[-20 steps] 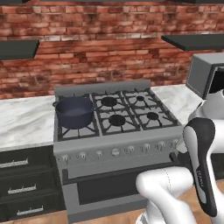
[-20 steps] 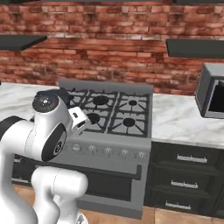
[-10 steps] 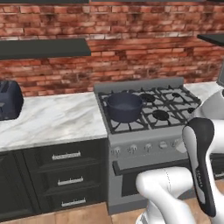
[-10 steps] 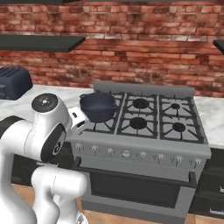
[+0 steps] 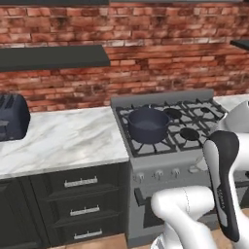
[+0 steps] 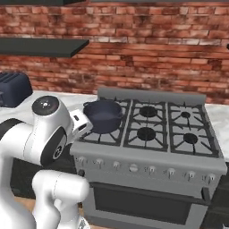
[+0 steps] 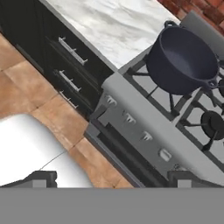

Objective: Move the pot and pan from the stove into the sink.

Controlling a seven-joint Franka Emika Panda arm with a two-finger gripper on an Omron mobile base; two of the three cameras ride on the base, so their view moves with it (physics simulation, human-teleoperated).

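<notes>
Pot [image 5: 147, 124] on stove [image 5: 170, 146], front-left burner, upright, nothing inside (two loop handles visible). Marble table [image 5: 58, 138] just left of stove, dark toaster [image 5: 10, 116] at its far left end. Tool [image 7: 109, 178] wide open, holds nothing, well apart from pot, in front of stove knobs [image 7: 146, 136]. Brick wall behind stove.

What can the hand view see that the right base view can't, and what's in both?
Hand view alone: the dark drawers under the marble counter.

Right base view alone: a dark shelf, the toaster, and the stove's far burners.

Both: the brown tiled floor, the brick wall, the pot sitting on a front corner burner, the black grates around it, and the row of front knobs. The pot is empty in both.
</notes>
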